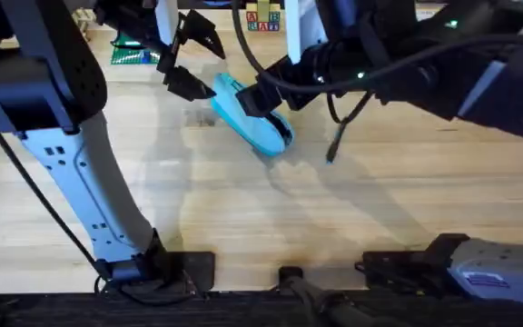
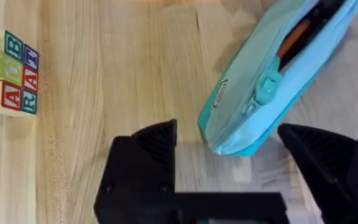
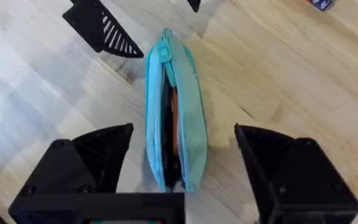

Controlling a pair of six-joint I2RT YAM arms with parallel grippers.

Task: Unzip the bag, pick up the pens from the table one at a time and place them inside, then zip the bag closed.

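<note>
Here, a soft turquoise fabric pencil pouch (image 1: 252,116), long and oval with a zipper down its length, lies on the pale plank wooden tabletop (image 1: 352,218) toward the far middle, and its zipper is open along most of its length. Through the gap an orange-red stick pen (image 3: 174,118) and a dark pen (image 3: 165,124) rest inside; no pen is visible loose on the wood, so the remaining job appears to be zipping shut. The risk, as a judgement, is that pulling the turquoise zipper tab (image 2: 268,87) drags the whole light pouch across the table unless the other end is pinned, or that a pen tip catches in the closing teeth. The left black two-finger gripper (image 2: 229,146) has its fingers spread wide, and the tab end of the pouch sits between them, apparently untouched, with the tab just beyond the fingertips. The right black two-finger gripper (image 3: 182,152) is also spread wide, straddling the opposite end of the pouch, with the fabric between its fingers and a gap on each side. A stack of lettered wooden blocks (image 2: 8,74) stands well apart.
</note>
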